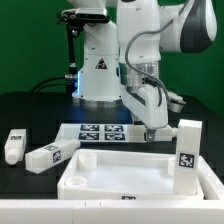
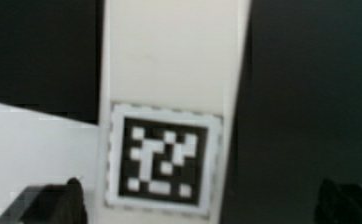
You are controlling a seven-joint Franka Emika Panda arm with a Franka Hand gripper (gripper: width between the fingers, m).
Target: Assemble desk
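Note:
The white desk top (image 1: 128,178), a tray with a raised rim, lies at the front. One white leg (image 1: 187,150) stands upright at its corner on the exterior view's right, tag facing out. My gripper (image 1: 150,127) hangs just behind and to the exterior view's left of that leg, open and empty. In the wrist view another leg (image 2: 174,80) with its tag fills the middle. My gripper (image 2: 199,205) shows only dark fingertips (image 2: 53,205) far apart on either side of the leg, clear of it. Part of the marker board (image 2: 36,140) shows beside the leg.
Two more white legs (image 1: 14,146) (image 1: 52,153) lie on the black table at the exterior view's left. The marker board (image 1: 104,130) lies behind the tray. The white cone-shaped robot base (image 1: 98,70) stands at the back.

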